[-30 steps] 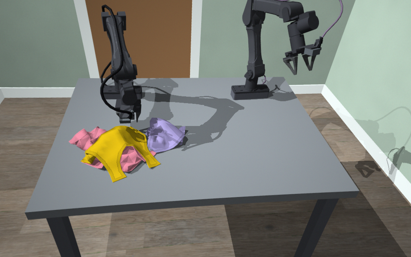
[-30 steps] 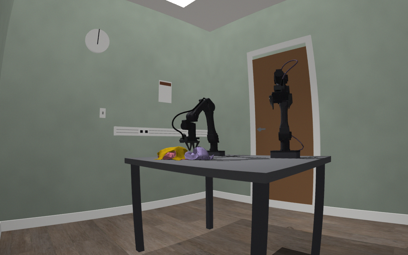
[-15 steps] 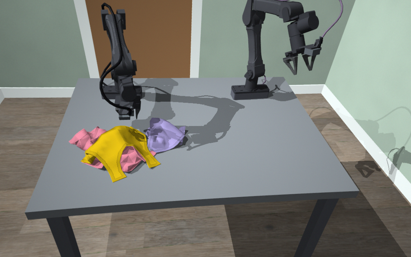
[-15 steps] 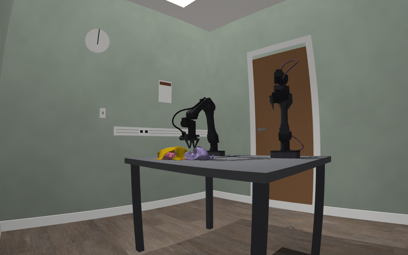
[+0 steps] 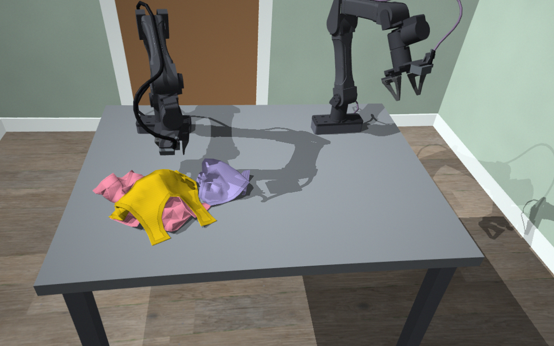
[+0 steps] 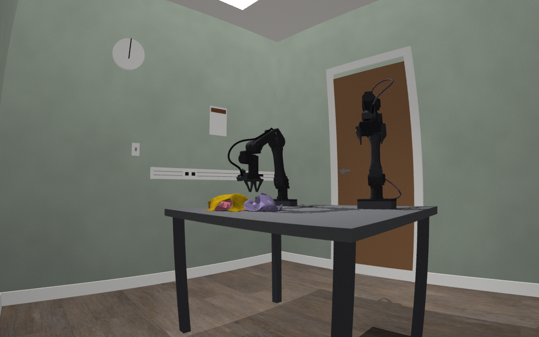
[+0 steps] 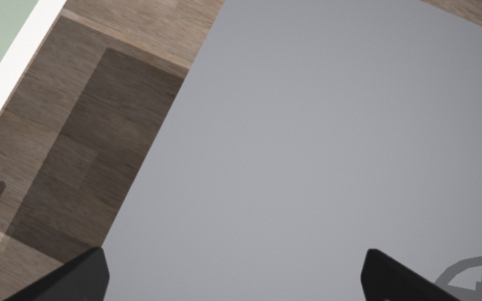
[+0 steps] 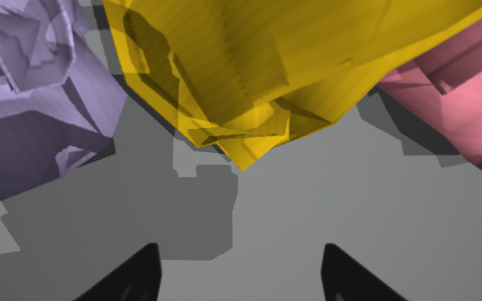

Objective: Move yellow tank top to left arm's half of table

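Observation:
The yellow tank top (image 5: 152, 187) (image 6: 237, 197) (image 8: 329, 38) lies draped over a crumpled pink piece (image 5: 115, 187) (image 6: 224, 205) (image 8: 475, 104), its straps spread toward the table's front edge. In the right wrist view a small folded yellow corner points toward my right gripper (image 8: 243, 252) (image 6: 253, 190). That gripper is partly open and empty, pointing down above the table just behind the pile; in the top view the arm partly hides it. My left gripper (image 5: 408, 96) (image 6: 371, 142) (image 7: 235, 262) is wide open and empty, high up and far from the pile.
A crumpled lavender piece (image 5: 225, 185) (image 6: 263, 203) (image 8: 19, 130) sits beside the tank top, on the side toward the left arm. The grey table (image 5: 334, 232) (image 6: 317, 220) (image 7: 287, 146) has the pile near its right-arm side edge. Both arm bases stand along the back edge.

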